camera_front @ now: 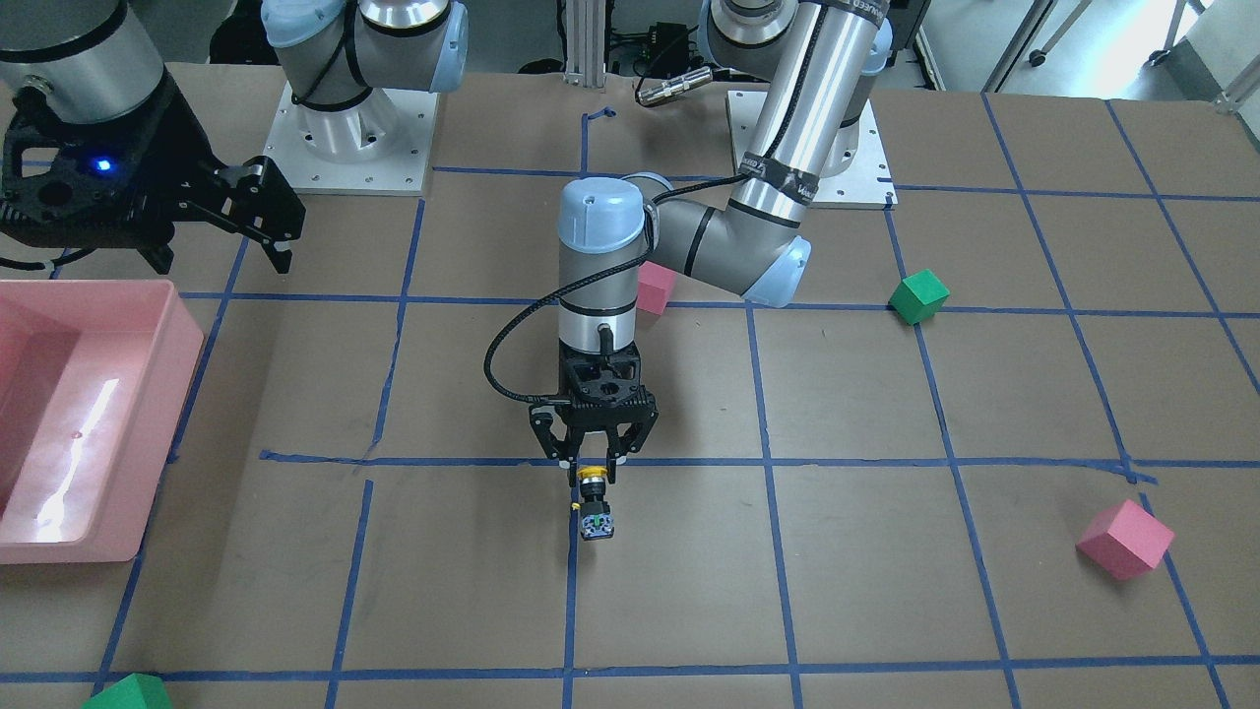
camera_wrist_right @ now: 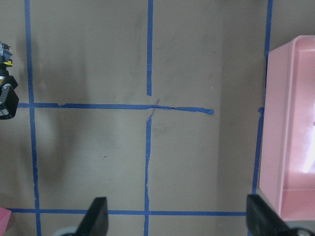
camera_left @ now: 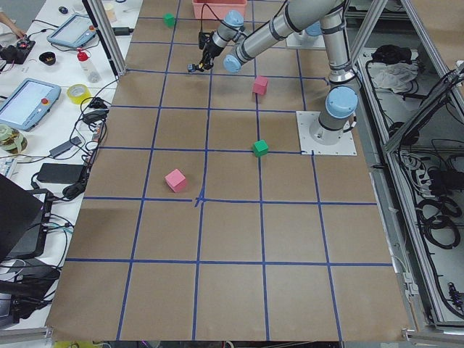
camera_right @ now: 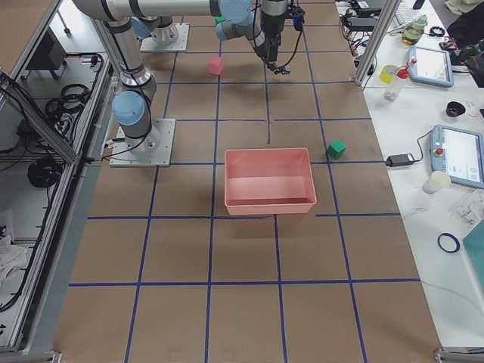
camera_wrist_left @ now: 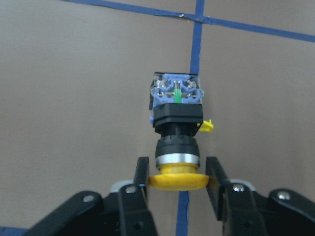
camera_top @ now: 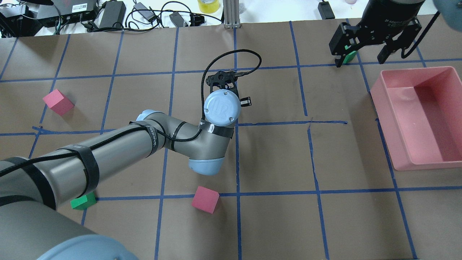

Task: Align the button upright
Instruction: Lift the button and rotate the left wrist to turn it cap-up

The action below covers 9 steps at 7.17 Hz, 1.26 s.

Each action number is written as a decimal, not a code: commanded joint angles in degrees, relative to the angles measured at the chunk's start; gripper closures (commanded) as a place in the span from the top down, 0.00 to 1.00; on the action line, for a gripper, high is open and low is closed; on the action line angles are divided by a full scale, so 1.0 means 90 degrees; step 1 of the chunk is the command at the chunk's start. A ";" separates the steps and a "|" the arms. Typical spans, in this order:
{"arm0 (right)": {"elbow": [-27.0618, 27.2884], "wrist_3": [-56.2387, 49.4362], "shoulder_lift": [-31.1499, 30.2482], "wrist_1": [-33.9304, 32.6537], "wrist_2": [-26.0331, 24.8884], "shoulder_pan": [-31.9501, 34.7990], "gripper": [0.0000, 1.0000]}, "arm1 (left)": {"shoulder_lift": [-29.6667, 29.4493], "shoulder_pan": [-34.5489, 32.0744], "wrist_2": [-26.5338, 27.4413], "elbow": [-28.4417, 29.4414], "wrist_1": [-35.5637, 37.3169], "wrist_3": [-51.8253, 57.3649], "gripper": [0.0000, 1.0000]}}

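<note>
**Left gripper pinching the one button by its cap**

One button, two pink cubes, two green cubes and one bin are showing on the brown counter [camera_front: 866, 591], which is crossed by blue tape [camera_front: 768, 591].

Starting at the operators' edge, one green cube [camera_front: 126, 693] is peeking in at the very rim, on the robot's right side. A little farther in, on the robot's left side, one pink cube [camera_front: 1125, 539] is sitting on a tape line.

Near the middle, the button [camera_front: 595, 504] is stretching along a tape line and is not standing upright. Its yellow cap is pointing toward the robot, and its black body and base are pointing toward the operators. It is raised off the counter.

Right behind it, the left gripper [camera_front: 592, 480] is pointing down. Its two fingers [camera_wrist_left: 142, 179] are pressing on opposite edges of the cap, pinching it.

The pink bin [camera_front: 98, 288] is sitting on the robot's right side.

Farther back, the second pink cube [camera_front: 655, 288] is half hiding behind the left arm. The second green cube [camera_front: 918, 296] is sitting beside a tape line on the robot's left.

Farthest back, the right gripper [camera_wrist_right: 177, 221] is hanging over the counter near the bin. Its fingers are spread wide with nothing between them.
</note>
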 commanded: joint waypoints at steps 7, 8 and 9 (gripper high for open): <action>0.0000 0.0010 0.0010 -0.0186 -0.0010 0.0000 1.00 | 0.0988 0.1547 -0.2891 0.0936 -0.5721 0.0484 0.14; 0.0000 0.0010 0.0010 -0.0186 -0.0019 0.0000 1.00 | 0.0978 0.1568 -0.2905 0.1159 -0.6200 0.0497 0.12; 0.0000 0.0010 0.0010 -0.0186 -0.0019 0.0000 1.00 | 0.0959 0.1578 -0.2973 0.1452 -0.6755 0.0478 0.11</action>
